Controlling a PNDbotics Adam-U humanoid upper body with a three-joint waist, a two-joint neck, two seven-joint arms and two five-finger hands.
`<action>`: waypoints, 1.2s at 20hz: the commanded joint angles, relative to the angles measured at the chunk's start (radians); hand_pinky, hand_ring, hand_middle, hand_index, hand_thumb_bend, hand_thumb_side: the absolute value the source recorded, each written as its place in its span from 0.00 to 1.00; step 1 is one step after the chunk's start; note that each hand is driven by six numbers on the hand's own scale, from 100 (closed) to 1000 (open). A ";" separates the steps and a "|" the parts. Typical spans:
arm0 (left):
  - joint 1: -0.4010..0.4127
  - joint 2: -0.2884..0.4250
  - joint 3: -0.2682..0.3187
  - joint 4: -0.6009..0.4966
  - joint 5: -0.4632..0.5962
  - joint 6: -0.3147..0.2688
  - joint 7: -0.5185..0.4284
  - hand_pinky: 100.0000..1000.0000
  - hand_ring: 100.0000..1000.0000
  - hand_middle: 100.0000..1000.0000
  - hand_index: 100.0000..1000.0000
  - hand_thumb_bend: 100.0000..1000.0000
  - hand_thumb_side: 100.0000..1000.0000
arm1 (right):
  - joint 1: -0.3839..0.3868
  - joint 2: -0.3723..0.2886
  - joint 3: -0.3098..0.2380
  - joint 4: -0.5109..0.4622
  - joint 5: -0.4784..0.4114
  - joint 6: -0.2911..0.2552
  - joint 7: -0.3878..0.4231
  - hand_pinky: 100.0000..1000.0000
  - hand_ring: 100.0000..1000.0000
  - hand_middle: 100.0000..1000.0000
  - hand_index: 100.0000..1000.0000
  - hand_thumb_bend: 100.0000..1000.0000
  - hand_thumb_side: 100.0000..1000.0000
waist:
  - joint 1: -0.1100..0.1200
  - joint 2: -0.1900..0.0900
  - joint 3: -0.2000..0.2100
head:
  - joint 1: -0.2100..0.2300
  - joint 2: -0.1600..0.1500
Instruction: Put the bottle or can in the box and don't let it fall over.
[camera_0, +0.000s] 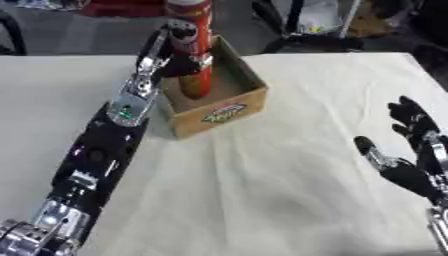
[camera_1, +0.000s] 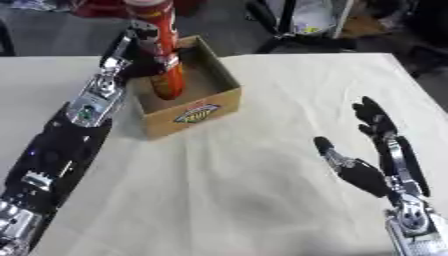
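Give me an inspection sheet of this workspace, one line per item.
Surface: table under a wrinkled white cloth.
Job's things: tall red can held upright over the open cardboard box, its base still above the box floor.
Clutter: nothing seen on the cloth besides the box.
Hands: left hand has its fingers curled round the can; right hand idle at the right edge, fingers up and relaxed.
Cables: nothing seen on the table.
Surroundings: dark floor and blurred gear beyond the far edge; a red object at the top.
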 joint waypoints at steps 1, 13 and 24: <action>-0.005 0.024 -0.009 -0.002 -0.188 0.004 0.030 0.80 0.85 0.90 0.99 1.00 0.59 | -0.011 -0.013 -0.010 -0.009 -0.005 -0.003 -0.001 0.92 0.94 0.88 1.00 0.45 0.28 | -0.010 -0.002 0.005 | -0.007 -0.016; 0.215 0.181 0.041 -0.389 -0.029 0.020 0.004 0.79 0.84 0.87 0.97 0.92 0.56 | -0.002 -0.027 -0.032 -0.012 -0.007 -0.007 -0.026 0.91 0.92 0.87 1.00 0.43 0.29 | 0.007 -0.015 0.082 | -0.038 -0.025; 0.719 0.116 0.277 -0.801 0.122 0.115 0.050 0.74 0.81 0.85 0.94 0.92 0.57 | 0.009 -0.021 -0.052 -0.042 -0.020 -0.007 -0.112 0.90 0.90 0.85 1.00 0.41 0.28 | 0.017 -0.022 0.173 | -0.061 -0.019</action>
